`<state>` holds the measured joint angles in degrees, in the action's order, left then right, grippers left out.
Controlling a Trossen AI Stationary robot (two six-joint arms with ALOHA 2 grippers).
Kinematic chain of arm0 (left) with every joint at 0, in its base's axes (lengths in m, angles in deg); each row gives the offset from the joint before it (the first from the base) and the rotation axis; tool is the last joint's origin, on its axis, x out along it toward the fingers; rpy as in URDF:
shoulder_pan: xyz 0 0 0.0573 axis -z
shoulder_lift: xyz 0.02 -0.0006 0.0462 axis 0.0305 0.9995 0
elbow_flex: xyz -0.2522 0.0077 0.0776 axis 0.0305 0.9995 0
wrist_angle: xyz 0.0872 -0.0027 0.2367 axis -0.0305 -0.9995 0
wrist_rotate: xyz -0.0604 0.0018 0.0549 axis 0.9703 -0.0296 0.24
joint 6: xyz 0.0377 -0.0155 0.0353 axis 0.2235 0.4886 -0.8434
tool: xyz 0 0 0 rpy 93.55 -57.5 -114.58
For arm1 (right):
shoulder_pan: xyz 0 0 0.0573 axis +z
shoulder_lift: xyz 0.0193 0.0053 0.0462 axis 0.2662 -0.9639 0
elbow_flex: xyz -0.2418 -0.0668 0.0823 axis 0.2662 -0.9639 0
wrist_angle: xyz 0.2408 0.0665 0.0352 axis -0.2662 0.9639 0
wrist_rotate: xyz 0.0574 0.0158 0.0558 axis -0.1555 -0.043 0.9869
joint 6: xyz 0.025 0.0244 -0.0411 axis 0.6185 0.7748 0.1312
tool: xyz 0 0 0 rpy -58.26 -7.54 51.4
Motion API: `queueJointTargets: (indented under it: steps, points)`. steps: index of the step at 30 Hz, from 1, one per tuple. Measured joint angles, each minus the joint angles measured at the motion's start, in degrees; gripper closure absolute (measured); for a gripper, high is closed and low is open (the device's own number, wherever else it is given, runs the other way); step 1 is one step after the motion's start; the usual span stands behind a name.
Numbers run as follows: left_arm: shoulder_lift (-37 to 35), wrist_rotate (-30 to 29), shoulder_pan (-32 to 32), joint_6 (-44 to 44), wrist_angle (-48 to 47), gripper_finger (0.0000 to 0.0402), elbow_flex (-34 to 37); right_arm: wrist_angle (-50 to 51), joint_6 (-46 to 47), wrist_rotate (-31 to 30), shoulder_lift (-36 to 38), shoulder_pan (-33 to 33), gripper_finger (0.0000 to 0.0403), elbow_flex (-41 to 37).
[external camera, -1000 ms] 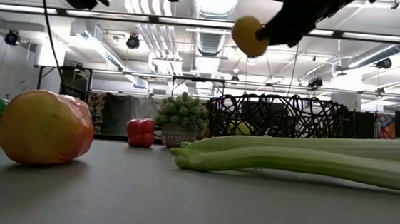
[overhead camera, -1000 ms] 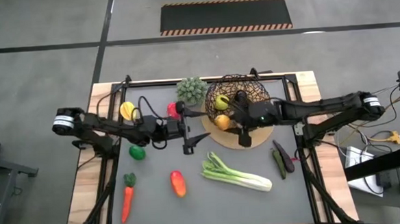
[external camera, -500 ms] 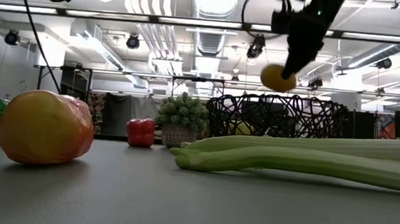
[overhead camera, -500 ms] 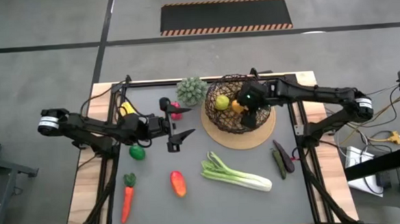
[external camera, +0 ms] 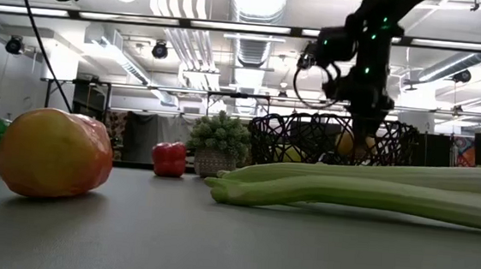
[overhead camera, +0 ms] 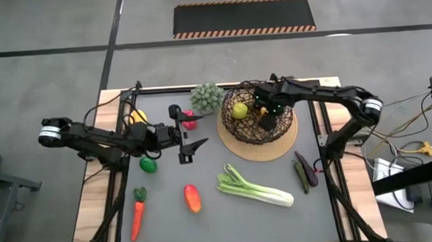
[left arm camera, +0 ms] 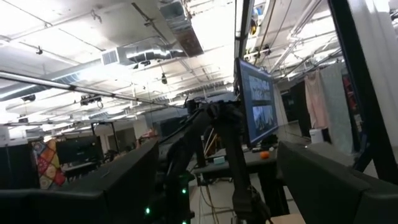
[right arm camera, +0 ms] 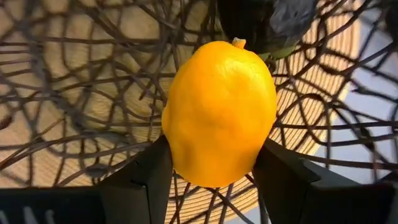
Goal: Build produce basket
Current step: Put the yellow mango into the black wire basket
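Note:
The dark wire basket (overhead camera: 246, 127) stands on a round tan mat (overhead camera: 280, 149) at the table's far right. A green fruit (overhead camera: 239, 111) lies inside it. My right gripper (overhead camera: 265, 120) points down into the basket, shut on a yellow-orange lemon (right arm camera: 219, 112); in the low view the lemon (external camera: 348, 144) shows behind the mesh. My left gripper (overhead camera: 185, 143) hangs open above the table, left of the basket, holding nothing. Loose produce lies on the table: a leek-like stalk (overhead camera: 255, 188), carrot (overhead camera: 137, 214), red-orange piece (overhead camera: 193, 198), green piece (overhead camera: 148, 164), red pepper (overhead camera: 191, 121), yellow piece (overhead camera: 137, 118) and purple piece (overhead camera: 302, 172). My right gripper pinches the lemon between its two fingers (right arm camera: 142, 180), one on each side of the lemon's lower half (right arm camera: 180, 168). The fingers come from above, pointing steeply down. The lemon is inside the basket's rim; whether it touches the mesh below I cannot tell.
A small potted plant (overhead camera: 207, 97) stands just left of the basket at the far edge. A black frame (overhead camera: 321, 141) runs along the table's sides. Open grey mat lies between the left gripper and the stalk.
My right gripper has swung over the basket toward the far right, tipped from nearly level to pointing down, and sunk, carrying the lemon from high above the rim down into the basket. My left gripper has drawn back toward the table's left edge, still open.

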<state>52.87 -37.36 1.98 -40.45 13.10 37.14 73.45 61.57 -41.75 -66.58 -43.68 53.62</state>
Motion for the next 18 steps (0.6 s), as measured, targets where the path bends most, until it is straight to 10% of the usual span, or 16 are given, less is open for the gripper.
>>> queueJointTargets:
  steps: [18]
  points:
    - [-0.81, -0.35, 0.0, -1.4, -1.64, 0.0092, 0.0, 1.34, -0.33, -4.41, -5.69, -0.05, 0.0149, 0.0]
